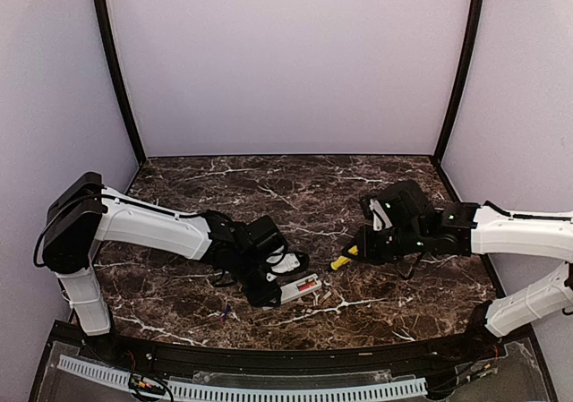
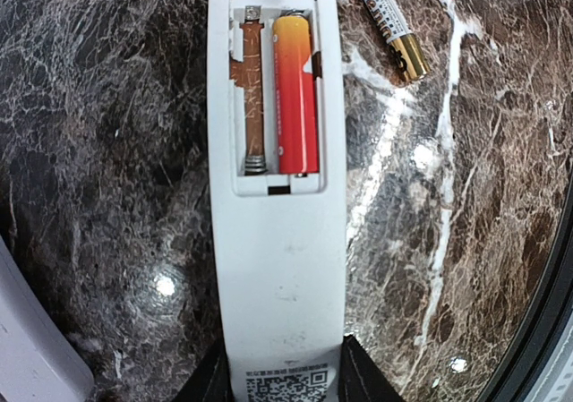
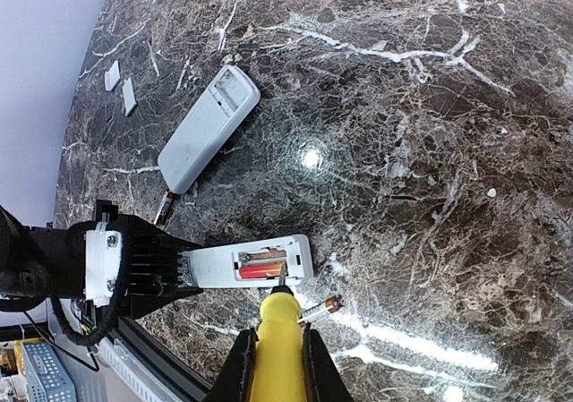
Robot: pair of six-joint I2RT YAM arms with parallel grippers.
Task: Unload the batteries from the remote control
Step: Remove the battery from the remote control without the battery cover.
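The white remote control lies face down on the marble, its battery bay uncovered. One reddish battery sits in the right slot; the left slot is bare down to its spring. A loose battery lies on the table beside the remote's far end. My left gripper is shut on the remote's near end, one finger against each side. My right gripper is shut on a yellow-handled screwdriver. The screwdriver's tip hovers off the remote's far end. The remote lies between both arms.
A second white remote lies farther back with its bay uncovered and empty. Another battery lies at its near end. Two small white covers rest near the wall. The raised black table edge runs close by.
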